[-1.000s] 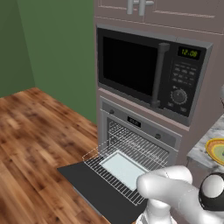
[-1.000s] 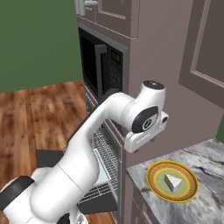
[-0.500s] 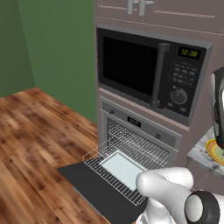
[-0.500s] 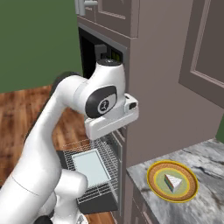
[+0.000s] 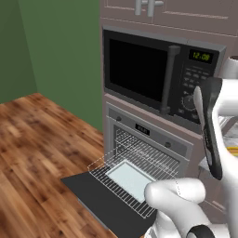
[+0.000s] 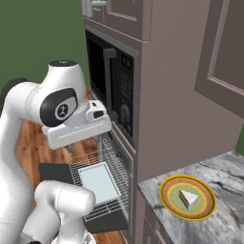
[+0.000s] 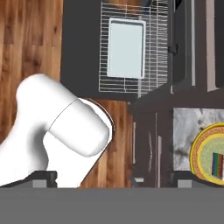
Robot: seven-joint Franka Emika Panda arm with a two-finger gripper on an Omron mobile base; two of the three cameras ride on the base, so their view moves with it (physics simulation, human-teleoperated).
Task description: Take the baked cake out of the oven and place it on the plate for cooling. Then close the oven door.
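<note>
The oven door (image 5: 100,200) lies dropped open at lower centre, with the wire rack (image 5: 135,179) and a pale tray (image 5: 131,178) drawn out over it. The cake slice (image 6: 188,198) sits on the plate (image 6: 171,206) on the marble countertop (image 6: 228,176), lower right. The fingers (image 7: 113,178) are spread wide, grasping nothing.

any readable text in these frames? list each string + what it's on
"12:08" in green digits, on the microwave's display.
"2" in white on a dark round cap on the arm's joint.
Microwave keypad: the buttons carry marks too small to read.
Oven's small black display: light marks, too blurred to read.
Nothing legible on the plate or the oven door.
</note>
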